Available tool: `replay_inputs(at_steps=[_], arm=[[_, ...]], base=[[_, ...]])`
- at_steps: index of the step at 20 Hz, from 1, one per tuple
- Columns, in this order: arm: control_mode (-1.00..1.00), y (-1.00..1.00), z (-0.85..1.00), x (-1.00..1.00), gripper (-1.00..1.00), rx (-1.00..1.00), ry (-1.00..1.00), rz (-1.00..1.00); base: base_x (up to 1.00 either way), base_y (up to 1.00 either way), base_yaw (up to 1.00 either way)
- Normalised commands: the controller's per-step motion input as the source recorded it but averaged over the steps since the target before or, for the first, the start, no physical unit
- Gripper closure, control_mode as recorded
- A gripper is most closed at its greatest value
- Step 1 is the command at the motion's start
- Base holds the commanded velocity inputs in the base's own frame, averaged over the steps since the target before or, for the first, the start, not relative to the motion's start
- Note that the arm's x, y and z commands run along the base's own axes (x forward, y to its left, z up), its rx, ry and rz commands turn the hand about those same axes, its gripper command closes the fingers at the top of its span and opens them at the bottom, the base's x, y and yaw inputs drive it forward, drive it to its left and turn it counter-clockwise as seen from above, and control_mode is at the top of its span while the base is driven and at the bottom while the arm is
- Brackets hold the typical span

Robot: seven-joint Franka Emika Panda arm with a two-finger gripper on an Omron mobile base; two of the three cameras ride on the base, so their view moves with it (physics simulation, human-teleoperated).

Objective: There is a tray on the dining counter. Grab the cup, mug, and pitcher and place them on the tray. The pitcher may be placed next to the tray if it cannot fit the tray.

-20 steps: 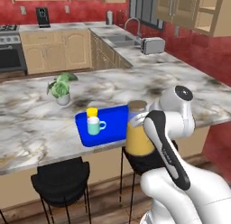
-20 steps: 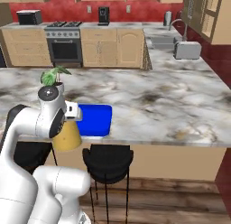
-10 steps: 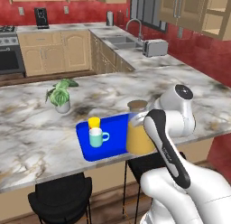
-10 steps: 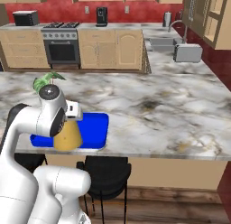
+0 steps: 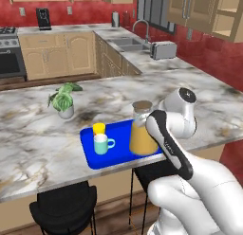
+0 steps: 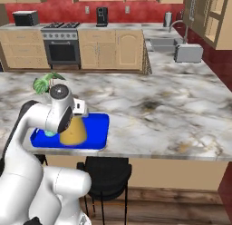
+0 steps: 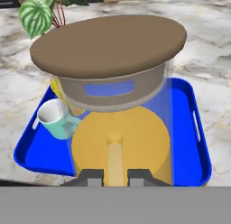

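The tool [image 7: 115, 177] is seen at the bottom centre of the hand view, its two dark finger tips closed on the thin handle of the pitcher [image 7: 118, 105]. The pitcher is seen from above and behind in that view, its round tan lid spread across the upper middle of the frame and the orange liquid visible below it through the clear glass. In the left base view the pitcher [image 5: 142, 130] is found at the centre of the frame, upright, at the right end of the tray [image 5: 118, 145]; whether its base touches the tray cannot be told.

The blue tray is laid near the front edge of the counter [image 5: 33, 139]. At its left end the teal mug [image 5: 101, 144] is seen upright, handle turned to the right of the frame, and the yellow cup [image 5: 98, 129] is placed just behind it. In the hand view the mug [image 7: 53, 117] is shown at the left of the pitcher.

A small potted plant [image 5: 63, 99] is seen on the counter at the upper left of the tray, well apart from it. In the right base view the tray [image 6: 97, 130] is partly hidden by the arm. A black stool [image 5: 64, 211] is placed under the counter edge at the lower left of the left base view.
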Motion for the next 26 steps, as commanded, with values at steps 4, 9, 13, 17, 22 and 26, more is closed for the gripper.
replay_inputs(at_steps=[4,9,13,17,22,26], arm=[[-1.0,-0.13,0.0,0.99,1.0,0.1,0.0,0.0],[-1.0,-0.01,0.0,0.97,1.0,0.08,0.03,0.0],[-1.0,0.0,0.0,0.84,1.0,0.03,0.09,0.0],[-1.0,0.0,-0.07,0.66,1.0,0.0,0.13,0.0],[-1.0,0.0,-0.25,0.56,1.0,0.0,0.1,0.0],[-1.0,0.0,-0.39,0.44,1.0,0.0,0.02,0.0]], base=[[0.0,0.0,0.0],[0.0,0.0,0.0],[0.0,0.0,0.0],[0.0,0.0,0.0],[0.0,0.0,0.0],[0.0,0.0,0.0]])
